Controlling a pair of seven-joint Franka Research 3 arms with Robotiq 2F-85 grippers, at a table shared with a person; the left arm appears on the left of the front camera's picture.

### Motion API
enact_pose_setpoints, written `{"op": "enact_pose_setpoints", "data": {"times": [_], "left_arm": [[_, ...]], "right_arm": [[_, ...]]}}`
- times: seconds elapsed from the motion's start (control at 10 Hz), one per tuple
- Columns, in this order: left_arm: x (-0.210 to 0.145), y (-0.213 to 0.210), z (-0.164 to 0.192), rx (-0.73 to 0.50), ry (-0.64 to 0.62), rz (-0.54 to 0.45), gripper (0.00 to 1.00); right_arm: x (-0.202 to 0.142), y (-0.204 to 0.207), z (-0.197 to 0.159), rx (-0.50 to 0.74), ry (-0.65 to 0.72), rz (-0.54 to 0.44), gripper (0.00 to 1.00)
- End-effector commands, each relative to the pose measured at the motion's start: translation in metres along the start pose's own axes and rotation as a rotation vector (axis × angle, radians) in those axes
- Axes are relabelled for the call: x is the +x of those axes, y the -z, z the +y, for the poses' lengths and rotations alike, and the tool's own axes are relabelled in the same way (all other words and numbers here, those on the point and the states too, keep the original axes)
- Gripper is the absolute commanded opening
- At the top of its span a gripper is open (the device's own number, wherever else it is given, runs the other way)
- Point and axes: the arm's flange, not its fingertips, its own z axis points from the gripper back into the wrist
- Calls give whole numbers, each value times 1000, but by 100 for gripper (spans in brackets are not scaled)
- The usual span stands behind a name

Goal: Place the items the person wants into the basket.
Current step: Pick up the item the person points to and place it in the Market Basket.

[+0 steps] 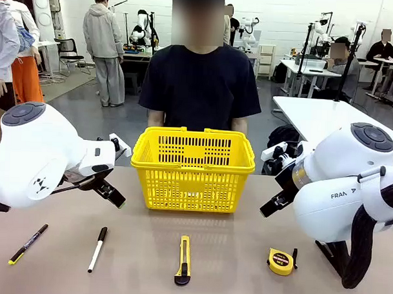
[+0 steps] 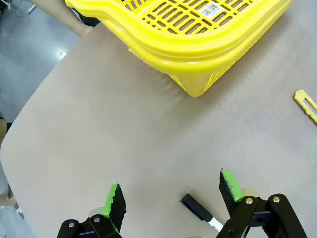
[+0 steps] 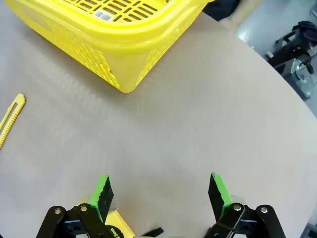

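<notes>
left end effector [image 2: 172, 193] is hanging wide open over the surface [image 2: 99, 129], gripping nothing; the black-capped end of the white marker [image 2: 195, 207] is lying just below it, between the green pads. right end effector [image 3: 160, 191] is likewise gaping fully and carrying nothing, with the yellow tape measure [image 3: 116, 225] sitting close under one pad. utility knife [image 1: 183, 259] is lying mid-row, well apart from both. thin black pen [image 1: 27, 244] is resting at the row's left end, near the marker. yellow basket [image 1: 192, 185] is standing upright beyond the row, centred, no item visible inside. person [image 1: 200, 82] is standing behind it, hands down at its far rim, signalling no choice that i can see. judgement: nothing is placed yet; the step in hand is waiting on the person's pick. doing it well is meaning holding off until an item is indicated, then descending with pads straddling it across its narrow width, keeping off the pen, and clearing the rim before releasing.
</notes>
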Motion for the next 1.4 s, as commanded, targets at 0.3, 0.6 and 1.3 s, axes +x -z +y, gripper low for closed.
{"op": "enact_pose_setpoints", "data": {"times": [0.3, 0.6, 1.3], "left_arm": [[0, 0, 0, 0, 0, 0, 100], [0, 0, 0, 0, 0, 0, 100], [0, 0, 0, 0, 0, 0, 100]], "right_arm": [[0, 0, 0, 0, 0, 0, 100], [0, 0, 0, 0, 0, 0, 100], [0, 0, 0, 0, 0, 0, 100]]}}
